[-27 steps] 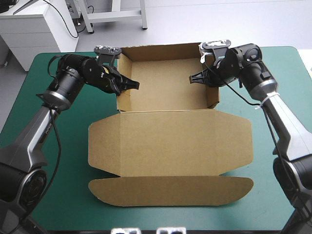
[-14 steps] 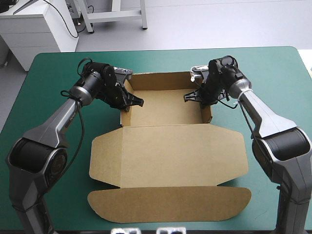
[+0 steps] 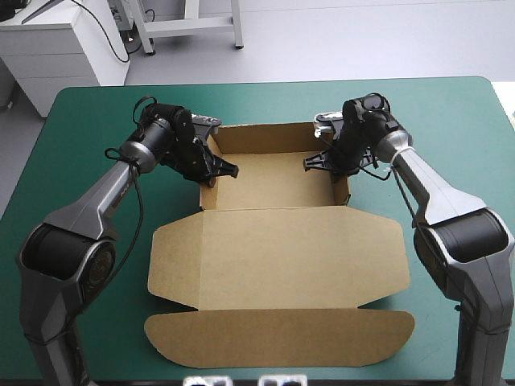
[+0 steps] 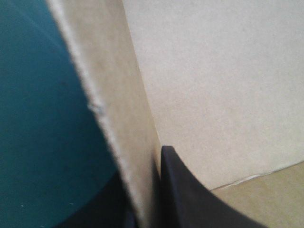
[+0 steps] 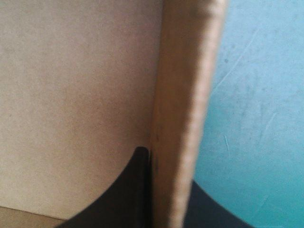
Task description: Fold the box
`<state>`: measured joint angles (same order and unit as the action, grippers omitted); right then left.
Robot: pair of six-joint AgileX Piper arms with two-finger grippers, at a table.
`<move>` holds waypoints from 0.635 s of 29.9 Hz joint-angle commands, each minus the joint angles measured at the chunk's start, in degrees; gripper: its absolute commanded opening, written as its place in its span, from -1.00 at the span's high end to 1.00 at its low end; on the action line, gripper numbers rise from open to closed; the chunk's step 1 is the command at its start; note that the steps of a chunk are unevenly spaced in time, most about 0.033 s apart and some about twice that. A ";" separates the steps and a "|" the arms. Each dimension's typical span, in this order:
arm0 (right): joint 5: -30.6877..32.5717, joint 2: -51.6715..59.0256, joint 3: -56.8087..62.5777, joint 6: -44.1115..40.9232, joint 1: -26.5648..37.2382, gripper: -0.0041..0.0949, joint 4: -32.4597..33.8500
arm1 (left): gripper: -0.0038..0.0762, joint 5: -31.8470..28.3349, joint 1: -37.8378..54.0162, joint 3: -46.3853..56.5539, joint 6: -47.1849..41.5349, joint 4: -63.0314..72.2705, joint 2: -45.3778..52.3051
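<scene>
The left claw (image 4: 142, 213) is clamping the box's left wall (image 4: 118, 109) — one black finger (image 4: 190, 209) is pressing on the inside face and the other is sitting on the outside, over the teal-green cover (image 4: 42, 118), with only the board between them. The right claw (image 5: 166, 204) is doing the same on the right wall (image 5: 183, 95): it is all but shut on the sheet, one finger inside the tray and one outside. Seen from above, the two claws are reaching in over the side walls from opposite sides. Those walls are standing upright against the back wall (image 3: 265, 135), so the box (image 3: 273, 183) is taking the shape of an open tray on the far half of the table (image 3: 88, 121), roughly centred between its left and right edges. The lid (image 3: 282, 249) is lying flat toward the near edge, with its long rounded flap (image 3: 282, 326) spread out beyond it. By the look of it, the step in hand is pressing the side walls so that they are standing firm, and the tray is looking largely formed. The next move is probably calling for both claws to be letting go evenly and lifting straight up off the walls — any sideways drag could be pulling a wall outward or sliding the whole box on the cover.
</scene>
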<state>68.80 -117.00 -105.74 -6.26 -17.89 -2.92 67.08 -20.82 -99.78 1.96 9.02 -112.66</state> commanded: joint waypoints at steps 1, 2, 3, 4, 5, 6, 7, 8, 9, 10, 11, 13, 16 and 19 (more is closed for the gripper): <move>0.83 3.10 -1.71 3.80 -0.08 0.82 -0.80 | 0.84 1.47 -0.51 -1.05 4.24 1.38 2.14; 0.83 3.10 -1.71 3.80 -0.08 0.74 -0.80 | 0.78 1.91 -0.51 -1.05 4.67 1.50 2.25; 0.83 3.10 -1.71 3.80 -0.08 0.56 -0.80 | 0.70 2.49 -0.51 -1.29 5.27 1.59 2.37; 0.88 3.10 -1.71 3.80 -0.08 0.42 -0.80 | 0.61 3.02 -0.51 -1.45 5.71 1.59 2.37; 1.02 3.10 -1.71 3.80 -0.08 0.21 -0.80 | 0.47 3.78 -0.51 -1.92 5.83 1.59 2.37; 1.12 3.10 -1.71 3.80 -0.08 -0.02 -0.80 | 0.31 4.33 -0.51 -2.35 6.14 1.59 2.37; 1.12 3.10 -1.71 3.80 -0.08 -0.25 -0.80 | 0.12 4.62 -0.43 -2.86 6.14 1.59 2.37; 1.12 3.10 -1.71 3.80 -0.08 -0.42 -0.80 | -0.07 4.96 -0.43 -3.38 5.84 1.59 2.37; 1.25 3.10 -1.71 3.69 -0.08 -0.63 -0.80 | -0.26 5.19 -0.43 -3.84 5.75 1.71 2.37; 1.24 3.10 -1.71 3.42 -0.08 -0.74 -0.95 | -0.39 5.18 -0.43 -4.19 4.98 1.71 2.37; 1.36 3.10 -1.71 2.89 -0.08 -0.82 -1.06 | -0.52 5.46 -0.43 -4.60 3.75 1.71 2.37; 1.65 3.10 -1.71 2.78 -0.08 -0.85 -1.06 | -0.65 5.82 -0.43 -5.42 3.45 1.71 2.37; 1.76 3.10 -1.71 2.78 -0.08 -0.85 -1.06 | -0.66 6.59 -0.43 -6.43 3.35 1.71 2.37; 1.76 3.21 -1.83 2.78 -0.08 -0.85 -1.86 | -0.66 6.59 -0.43 -6.82 3.35 1.71 2.50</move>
<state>70.37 -117.00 -105.80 -3.75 -18.09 -4.04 70.29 -20.94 -104.40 5.85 9.65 -113.67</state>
